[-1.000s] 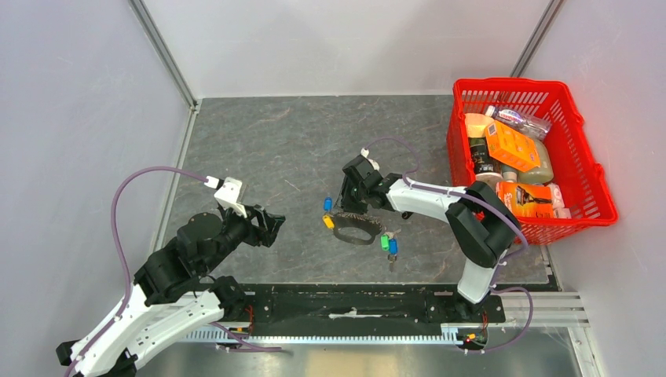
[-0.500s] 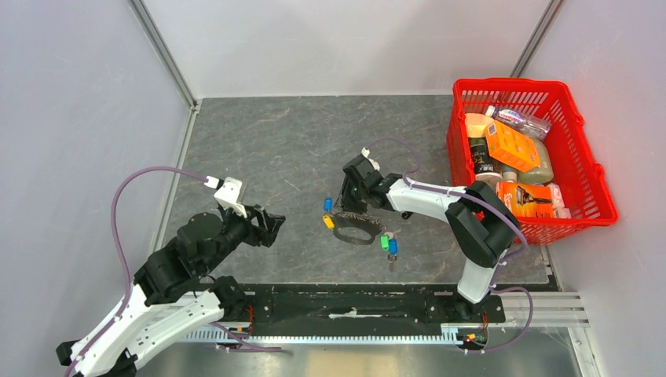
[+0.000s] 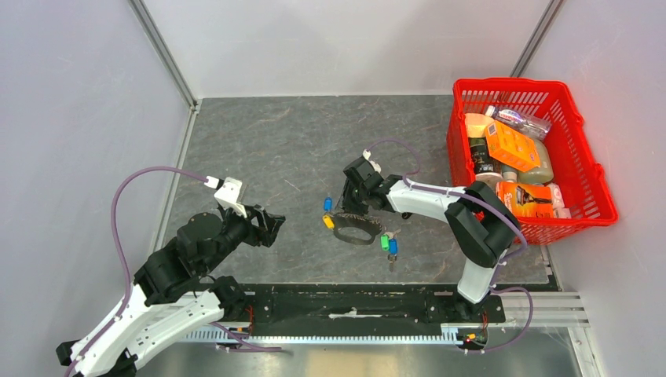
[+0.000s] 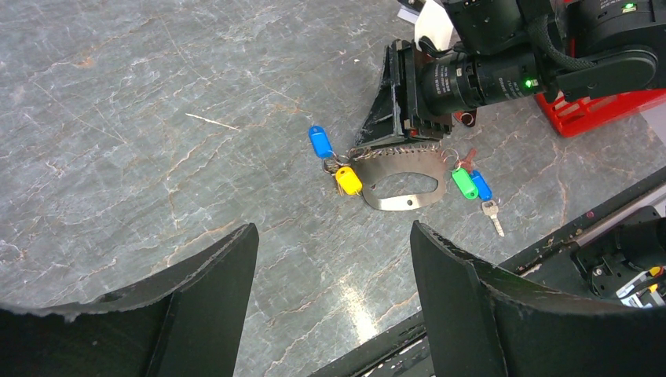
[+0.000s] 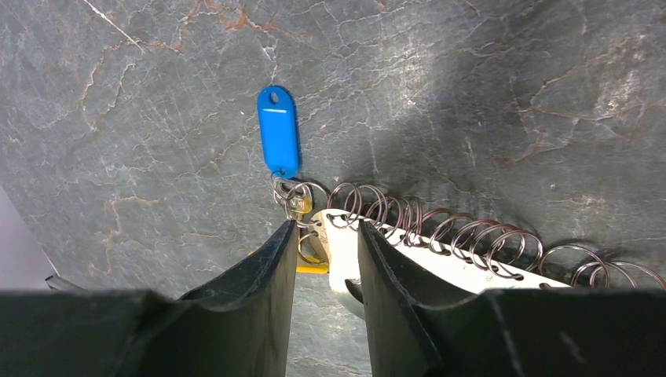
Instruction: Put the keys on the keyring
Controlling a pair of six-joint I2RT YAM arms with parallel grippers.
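The keyring (image 3: 355, 230) is a silver metal plate with a handle hole and a row of small metal rings along its top edge, lying on the grey table. A blue-tagged key (image 3: 327, 203) and a yellow-tagged one (image 3: 327, 221) hang at its left end. A green tag (image 3: 385, 242), a blue tag (image 3: 393, 247) and a bare silver key (image 3: 392, 261) lie at its right end. My right gripper (image 5: 326, 228) is closed narrowly on the plate's left end (image 5: 342, 236), beside the blue tag (image 5: 278, 129). My left gripper (image 4: 334, 229) is open and empty, well left of the keyring (image 4: 400, 169).
A red basket (image 3: 471, 90) full of packets and bottles stands at the right side of the table. A black rail (image 3: 353, 302) runs along the near edge. Grey walls close in the left, back and right.
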